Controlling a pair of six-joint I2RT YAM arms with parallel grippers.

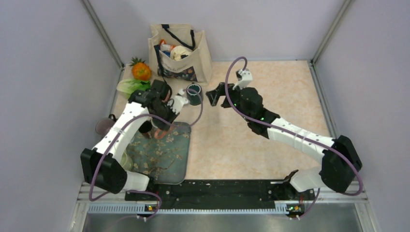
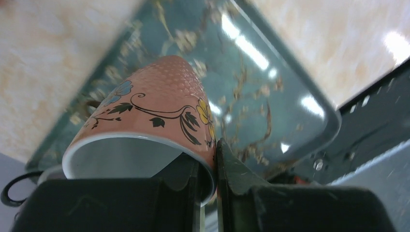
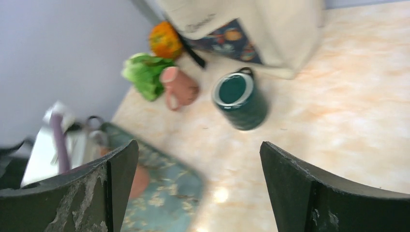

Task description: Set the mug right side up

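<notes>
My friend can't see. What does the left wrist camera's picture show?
The left pincer is shut on the rim of a pink flowered mug, whose open mouth faces the camera. Behind it are a teal blossom-patterned tray and the pale table.

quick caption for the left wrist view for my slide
Left gripper pinching the rim of a pink floral mug, tilted over a teal blossom-patterned tray.

The left arm (image 1: pixel 119 128) and right arm (image 1: pixel 300 140) have white link shells and black joint housings, rising from a black mounting plate (image 1: pixel 217 189). A purple cable (image 1: pixel 240 58) loops along each. Farthest from that plate, the black fingers (image 3: pixel 87 198) of the right gripper (image 3: pixel 197 145) are scuffed grey.
</notes>
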